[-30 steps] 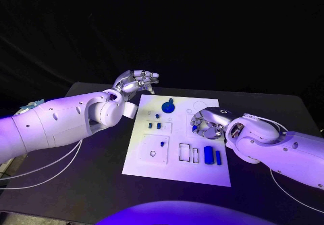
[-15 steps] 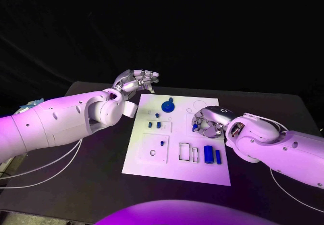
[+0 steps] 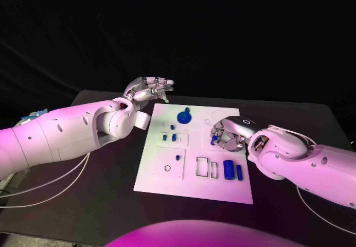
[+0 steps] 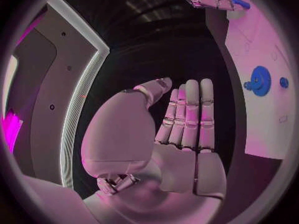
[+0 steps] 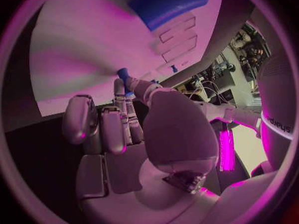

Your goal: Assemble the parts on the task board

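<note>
Nearby, blue gear (image 3: 184, 117) and blue bars (image 3: 233, 170) on task board (image 3: 193, 185).

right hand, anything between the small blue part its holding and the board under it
Nothing visible does. The right hand pinches a small blue part just over the task board, and the white surface beneath it looks bare; the nearest blue cylinders lie closer to the robot.

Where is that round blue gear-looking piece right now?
In the head view, the blue gear sits at the task board's far edge, between the raised left hand and right hand.
</note>
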Robot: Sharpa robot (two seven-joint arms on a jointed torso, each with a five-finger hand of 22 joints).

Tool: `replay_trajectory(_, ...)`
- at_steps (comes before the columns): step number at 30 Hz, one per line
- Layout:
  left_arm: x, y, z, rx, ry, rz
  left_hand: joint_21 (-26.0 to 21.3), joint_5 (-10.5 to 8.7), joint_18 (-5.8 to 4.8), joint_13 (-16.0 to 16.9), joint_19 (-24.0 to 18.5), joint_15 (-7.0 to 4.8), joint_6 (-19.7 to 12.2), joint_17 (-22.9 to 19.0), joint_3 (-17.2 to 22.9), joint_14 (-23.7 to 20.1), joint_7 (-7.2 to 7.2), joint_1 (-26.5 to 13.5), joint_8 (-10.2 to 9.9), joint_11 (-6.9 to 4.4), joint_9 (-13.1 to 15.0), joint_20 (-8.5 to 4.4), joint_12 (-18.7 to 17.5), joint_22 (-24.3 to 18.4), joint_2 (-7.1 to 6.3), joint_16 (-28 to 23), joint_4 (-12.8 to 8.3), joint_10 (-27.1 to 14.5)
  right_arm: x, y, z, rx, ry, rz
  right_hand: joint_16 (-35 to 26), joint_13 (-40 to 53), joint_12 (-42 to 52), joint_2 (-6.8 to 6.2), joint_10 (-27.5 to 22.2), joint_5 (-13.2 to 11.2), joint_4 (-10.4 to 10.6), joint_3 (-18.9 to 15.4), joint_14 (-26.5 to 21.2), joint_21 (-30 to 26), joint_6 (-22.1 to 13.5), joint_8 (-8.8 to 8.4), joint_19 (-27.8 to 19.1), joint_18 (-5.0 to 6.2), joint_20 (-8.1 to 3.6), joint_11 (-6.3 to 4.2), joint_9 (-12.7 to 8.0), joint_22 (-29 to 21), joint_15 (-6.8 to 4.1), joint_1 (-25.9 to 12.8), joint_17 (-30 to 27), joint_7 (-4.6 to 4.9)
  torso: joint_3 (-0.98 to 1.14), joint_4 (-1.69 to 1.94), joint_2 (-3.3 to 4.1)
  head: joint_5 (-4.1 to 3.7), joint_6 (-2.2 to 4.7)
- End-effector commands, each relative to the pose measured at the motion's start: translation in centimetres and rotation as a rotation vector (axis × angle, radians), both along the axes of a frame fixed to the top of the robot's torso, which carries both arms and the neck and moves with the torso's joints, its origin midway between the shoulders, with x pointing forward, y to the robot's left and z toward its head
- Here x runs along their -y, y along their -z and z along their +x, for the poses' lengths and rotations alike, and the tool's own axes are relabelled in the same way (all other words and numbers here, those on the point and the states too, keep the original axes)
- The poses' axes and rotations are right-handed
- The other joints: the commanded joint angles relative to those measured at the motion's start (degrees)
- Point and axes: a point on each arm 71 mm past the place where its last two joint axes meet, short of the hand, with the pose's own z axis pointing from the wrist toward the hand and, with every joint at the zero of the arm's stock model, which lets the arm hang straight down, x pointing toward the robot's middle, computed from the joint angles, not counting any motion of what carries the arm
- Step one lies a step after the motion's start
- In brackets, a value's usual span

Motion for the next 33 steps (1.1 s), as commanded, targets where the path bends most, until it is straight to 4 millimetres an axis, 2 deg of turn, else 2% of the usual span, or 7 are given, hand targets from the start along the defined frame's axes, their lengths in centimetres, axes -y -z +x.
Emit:
replay_trajectory(1, 0.2, -0.1, 0.0, 0.003, 0.016, -0.007, -0.38, 0.31, 0.70, 0.08, -0.04, 0.01, -0.35, -0.06, -0.26, -0.39, 0.05, -0.02, -0.12, 0.06, 0.06, 0.47, 0.19, -0.07, 0.41, -0.26, -0.03, -0.52, 0.2, -0.5, 0.0, 0.012, 0.042, 0.060, -0.30, 0.11, -0.32, -0.68, 0.49, -0.58, 1.19, -0.26, 1.11, -0.14, -0.17, 2.15, 0.05, -0.96, -0.44, -0.16, 2.82, 5.60, -0.44, -2.08, -0.19, -0.34, 0.00, -0.01, -0.04, -0.05, 0.12)
replay_trajectory(13, 0.3, 0.0, 0.1, 0.002, 0.018, -0.007, -0.38, 0.31, 0.70, 0.08, -0.04, 0.01, -0.35, -0.06, -0.26, -0.39, 0.05, -0.02, -0.12, 0.06, 0.06, 0.47, 0.19, -0.07, 0.41, -0.26, -0.03, -0.52, -0.4, -3.0, -1.1, -0.027, 0.052, 0.192, -0.26, 0.13, -0.40, -0.86, 0.54, -0.71, 1.41, -0.39, 1.14, 0.02, -0.27, 2.22, 0.15, -1.00, -0.45, -0.17, 2.96, 5.70, -0.46, -2.46, -0.07, -0.35, 0.00, 0.01, -0.07, -0.01, 0.44)
replay_trajectory(17, 0.3, 0.0, 0.1, 0.001, 0.019, -0.008, -0.38, 0.31, 0.70, 0.08, -0.04, 0.01, -0.35, -0.06, -0.26, -0.39, 0.05, -0.02, -0.12, 0.06, 0.06, 0.47, 0.19, -0.07, 0.41, -0.26, -0.03, -0.52, -1.9, -3.7, -2.0, -0.036, 0.015, 0.229, -0.16, 0.14, -0.41, -0.89, 0.57, -0.72, 1.46, -0.42, 1.19, 0.71, -0.28, 2.25, 0.46, -1.15, -0.46, -0.17, 2.99, 6.00, -0.46, -2.54, 0.17, -0.35, 0.01, -0.13, -0.05, 0.16, 0.72)
replay_trajectory(22, 0.4, 0.1, 0.2, 0.001, 0.020, -0.009, -0.40, 0.29, 0.70, 0.10, -0.02, 0.02, -0.37, -0.09, -0.26, -0.42, 0.08, -0.03, -0.12, 0.09, 0.09, 0.48, 0.27, -0.07, 0.45, -0.24, -0.03, -0.64, -4.4, -3.6, -3.3, -0.059, -0.048, 0.263, -0.15, 0.14, -0.42, -0.90, 0.59, -0.69, 1.47, -0.41, 1.20, 0.68, -0.31, 2.25, 0.45, -1.14, -0.46, -0.18, 3.01, 5.98, -0.47, -2.55, 0.18, -0.34, 0.06, -0.28, -0.10, 0.81, 0.83)
replay_trajectory(26, 0.6, 0.1, 0.2, 0.001, 0.024, -0.010, -0.40, 0.29, 0.70, 0.10, -0.02, 0.02, -0.37, -0.09, -0.26, -0.42, 0.08, -0.03, -0.12, 0.09, 0.09, 0.48, 0.27, -0.07, 0.45, -0.24, -0.03, -0.64, -6.8, -3.0, -4.4, -0.082, -0.104, 0.287, -0.18, 0.14, -0.47, -0.88, 0.54, -0.62, 1.46, -0.36, 1.19, 0.57, -0.40, 2.24, 0.42, -1.11, -0.47, -0.18, 3.04, 5.95, -0.47, -2.53, 0.11, -0.32, -0.03, -0.14, -0.12, 1.23, 0.71)
replay_trajectory(30, 0.8, 0.1, 0.3, 0.000, 0.027, -0.011, -0.40, 0.29, 0.70, 0.10, -0.02, 0.02, -0.37, -0.09, -0.26, -0.42, 0.08, -0.03, -0.12, 0.09, 0.09, 0.48, 0.27, -0.07, 0.45, -0.24, -0.03, -0.64, -8.9, -1.9, -5.4, -0.114, -0.147, 0.301, -0.13, 0.13, -0.57, -0.85, 0.45, -0.51, 1.41, -0.27, 1.22, 0.48, -0.54, 2.21, 0.40, -1.10, -0.48, -0.16, 3.08, 5.93, -0.48, -2.46, 0.21, -0.27, -0.09, -0.06, -0.06, 2.02, 0.68)
replay_trajectory(33, 0.9, 0.2, 0.3, -0.001, 0.030, -0.012, -0.41, 0.28, 0.70, 0.11, -0.01, 0.04, -0.38, -0.11, -0.27, -0.44, 0.09, -0.06, -0.12, 0.11, 0.10, 0.49, 0.33, -0.07, 0.48, -0.23, -0.01, -0.70, -10.2, -1.0, -5.9, -0.143, -0.170, 0.305, -0.17, 0.13, -0.61, -0.83, 0.42, -0.46, 1.38, -0.23, 1.21, 0.43, -0.60, 2.20, 0.39, -1.09, -0.48, -0.15, 3.10, 5.91, -0.47, -2.42, 0.13, -0.25, -0.08, -0.08, -0.01, 2.43, 0.61)
